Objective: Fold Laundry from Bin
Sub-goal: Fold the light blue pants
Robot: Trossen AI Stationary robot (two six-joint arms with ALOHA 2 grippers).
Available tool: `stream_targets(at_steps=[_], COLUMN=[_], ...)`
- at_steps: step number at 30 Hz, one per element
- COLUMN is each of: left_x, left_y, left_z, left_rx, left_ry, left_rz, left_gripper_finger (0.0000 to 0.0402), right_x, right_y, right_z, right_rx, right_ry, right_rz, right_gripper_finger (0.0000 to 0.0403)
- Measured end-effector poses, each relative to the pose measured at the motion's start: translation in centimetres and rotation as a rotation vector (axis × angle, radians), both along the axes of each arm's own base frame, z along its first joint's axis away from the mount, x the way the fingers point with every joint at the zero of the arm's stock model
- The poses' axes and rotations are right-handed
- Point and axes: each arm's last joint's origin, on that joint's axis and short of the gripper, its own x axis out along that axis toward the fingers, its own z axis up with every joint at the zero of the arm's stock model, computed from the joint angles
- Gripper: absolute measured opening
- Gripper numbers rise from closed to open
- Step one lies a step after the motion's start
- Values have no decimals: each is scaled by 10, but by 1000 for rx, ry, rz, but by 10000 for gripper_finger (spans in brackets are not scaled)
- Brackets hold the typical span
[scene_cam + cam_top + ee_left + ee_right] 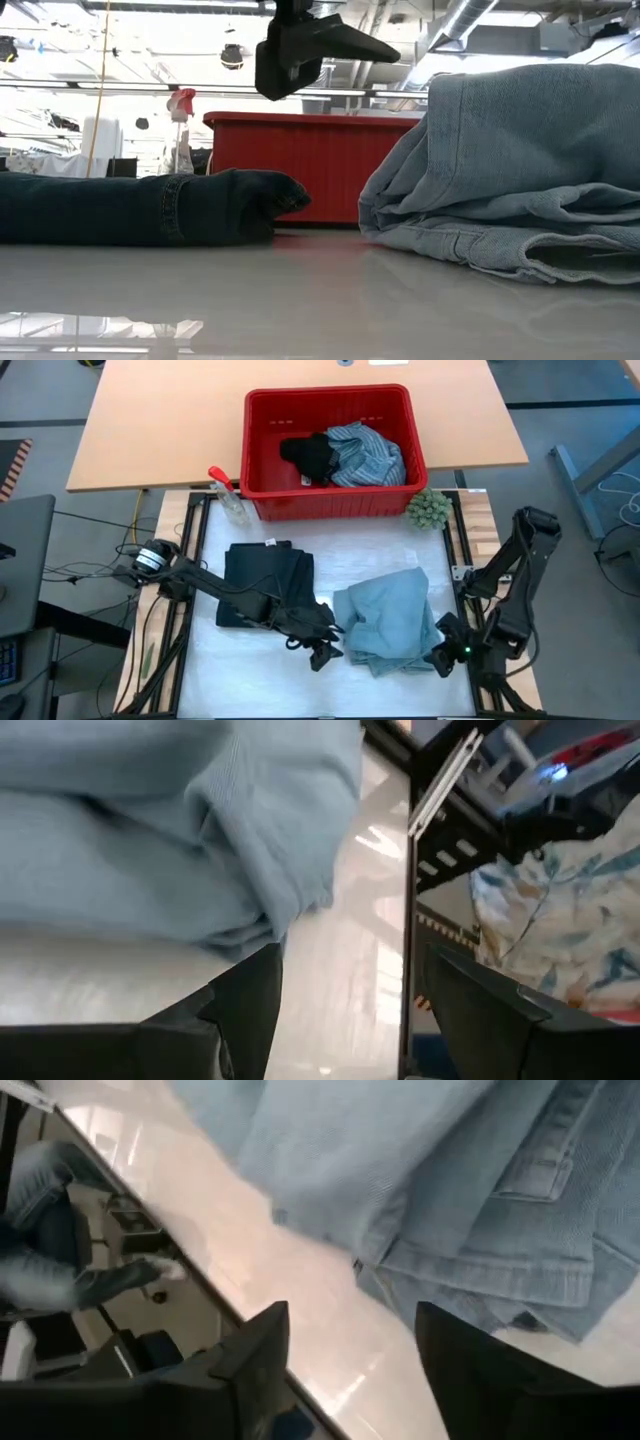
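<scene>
Light blue jeans (388, 622) sit bunched near the table's front edge between the left gripper (322, 653) and right gripper (441, 659), both released and grasping nothing, so either closing could snag one layer and undo the fold.

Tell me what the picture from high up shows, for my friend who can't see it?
A pile of light blue jeans lies on a white table, with the left gripper and right gripper open at its two sides. A folded dark navy piece lies beside it. Behind, a red bin holds a striped shirt and a black piece.
</scene>
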Motion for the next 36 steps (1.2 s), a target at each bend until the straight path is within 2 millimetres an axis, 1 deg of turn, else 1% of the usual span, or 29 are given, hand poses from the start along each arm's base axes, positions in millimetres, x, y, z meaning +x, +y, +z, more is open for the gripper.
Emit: stream_targets(at_steps=[3,5,8,10,12,15,18,21,23,26,32,36], left_x=[2,7,15,20,26,27,27,28,29,28,28,28], left_y=[2,2,0,-2,-4,-4,-3,-3,-3,-2,-2,-1], left_z=[2,-7,-28,-41,-47,-49,-49,-47,-46,-47,-48,-48], left_rx=[1,8,-18,-32,-62,-79,-52,-59,-63,-60,-58,-55], left_ry=[-21,-18,13,22,-13,-18,-29,-48,-55,-46,-40,-41], left_rz=[30,57,78,92,103,126,148,139,136,136,137,143], left_gripper_finger=[228,228,228,228,228,228,228,218,201,165,77,29], right_x=[0,1,1,1,2,3,4,3,2,2,6,6], right_y=[-3,-4,-5,-5,-4,-2,0,-1,-3,-6,-2,-6], right_z=[-17,-24,-33,-35,-35,-34,-33,-34,-35,-40,-61,-65], right_rx=[-13,-18,-20,-23,-27,-10,5,-6,-29,-48,59,19], right_ry=[-24,-42,-51,-58,-80,-92,-101,-96,-84,-80,-205,-234], right_rz=[-22,-22,-17,-17,-13,-7,-5,-2,-1,-6,19,-10], right_gripper_finger=[258,259,260,260,260,260,257,252,248,242,226,205])
